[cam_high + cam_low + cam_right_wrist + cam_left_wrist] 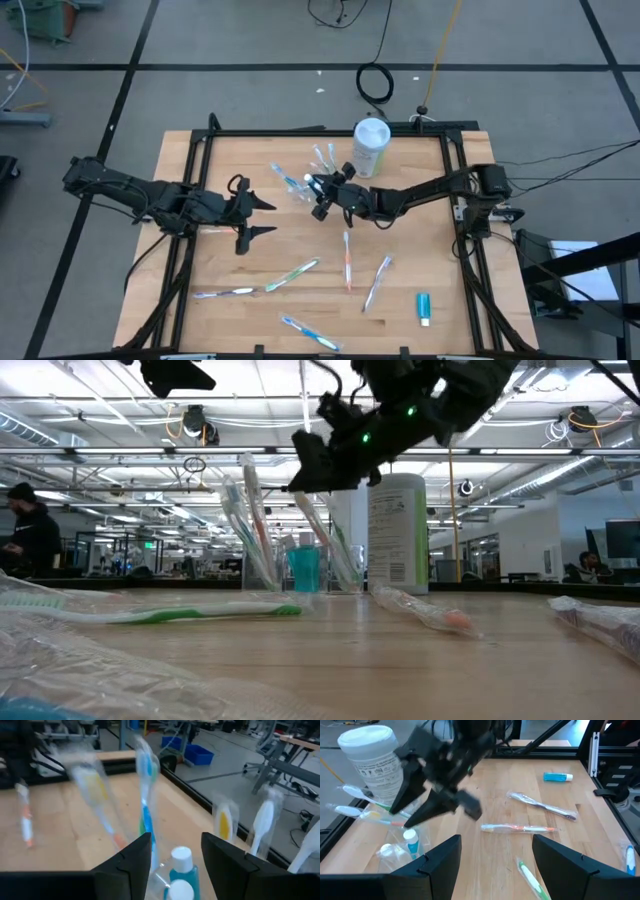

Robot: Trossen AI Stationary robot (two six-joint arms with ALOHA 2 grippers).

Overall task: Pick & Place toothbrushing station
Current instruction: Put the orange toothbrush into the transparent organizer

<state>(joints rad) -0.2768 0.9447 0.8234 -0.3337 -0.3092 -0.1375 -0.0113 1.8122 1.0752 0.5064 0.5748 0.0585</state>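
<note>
A small clear cup (304, 188) stands at the table's far middle, next to the white-and-green canister (371, 147). It holds several wrapped toothbrushes (250, 525) that lean out of it and a blue toothpaste tube (181, 865) with its white cap up. My right gripper (313, 197) hovers open just above the cup (305, 572), with its fingers on either side of the tube's cap (181, 854) and a blue-green brush (145, 795) beside one finger. My left gripper (270, 218) is open and empty, above the table to the cup's left.
Wrapped toothbrushes lie loose on the near half of the table: an orange one (347, 258), a green one (292, 275), a blue one (310, 333) and others (377, 282). A blue toothpaste tube (423, 307) lies at the near right. A black frame (455, 170) edges the table.
</note>
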